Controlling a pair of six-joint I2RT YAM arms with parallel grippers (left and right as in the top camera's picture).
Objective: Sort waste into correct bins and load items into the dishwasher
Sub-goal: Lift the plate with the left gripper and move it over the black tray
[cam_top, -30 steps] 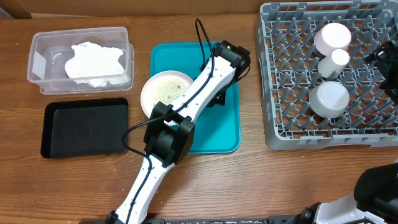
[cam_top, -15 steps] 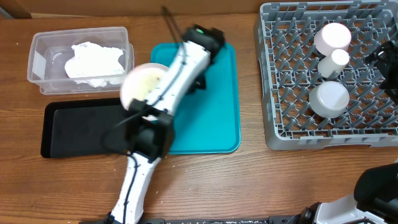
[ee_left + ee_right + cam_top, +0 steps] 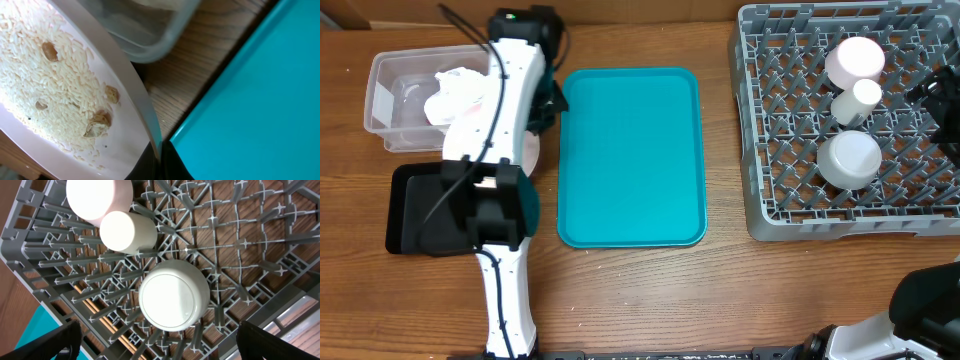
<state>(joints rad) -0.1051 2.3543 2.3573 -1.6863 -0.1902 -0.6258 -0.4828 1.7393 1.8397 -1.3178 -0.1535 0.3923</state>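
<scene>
My left gripper (image 3: 160, 156) is shut on the rim of the pale plate (image 3: 117, 150), which carries rice-like food scraps (image 3: 45, 85) and a few brown bits. Overhead, the left arm (image 3: 505, 110) covers most of the plate, at the clear tub's (image 3: 382, 100) right end and above the black tray (image 3: 430, 205). A crumpled white napkin (image 3: 465, 95) lies in the tub. My right gripper (image 3: 162, 350) hangs open over the grey dish rack (image 3: 770, 150). In the rack sit the pink bowl (image 3: 97, 197), the white cup (image 3: 127, 230) and the whitish-blue bowl (image 3: 172, 300), all upside down.
The teal serving tray (image 3: 632, 155) lies bare between the left arm and the rack. In the left wrist view its edge (image 3: 250, 100) is close beside the plate, with bare wood (image 3: 200, 65) between it and the tub's corner (image 3: 150, 35).
The left arm has swung left with the plate, off the teal tray and over to the tub and black tray. The right arm has not moved.
</scene>
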